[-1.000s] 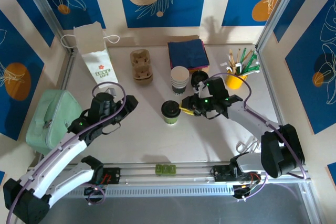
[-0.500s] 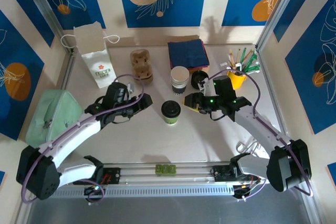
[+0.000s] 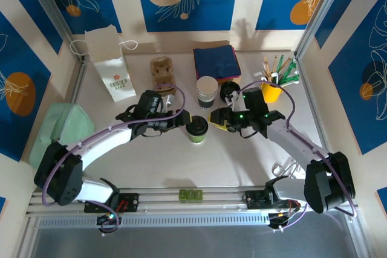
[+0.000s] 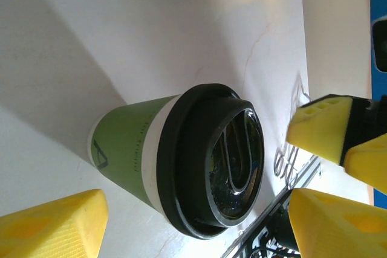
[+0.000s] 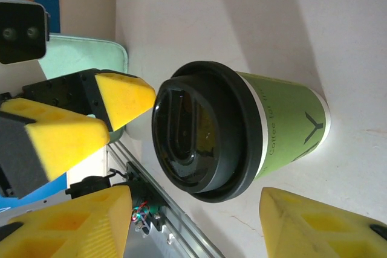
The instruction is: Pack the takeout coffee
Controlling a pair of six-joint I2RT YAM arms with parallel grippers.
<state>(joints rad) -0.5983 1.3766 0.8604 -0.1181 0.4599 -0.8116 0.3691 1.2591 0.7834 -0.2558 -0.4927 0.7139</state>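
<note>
green paper cup (image 3: pixel 197 136), glossy round black lid (image 3: pixel 196 125), left gripper (image 3: pixel 183 121) and right gripper (image 3: pixel 216 120) flanking it, both jaws released

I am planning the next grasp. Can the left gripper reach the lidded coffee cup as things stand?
Probably yes. The left gripper is open beside the lidded coffee cup, with nothing between them. The open right gripper sits close opposite.

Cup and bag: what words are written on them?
"LOVE LIFE": on the white paper bag, tiny, so I'm not certain.
"Coffee for": on the green cup, right wrist view; the words after it are too small to read.
The cup's writing in the left wrist view: too blurred.
</note>
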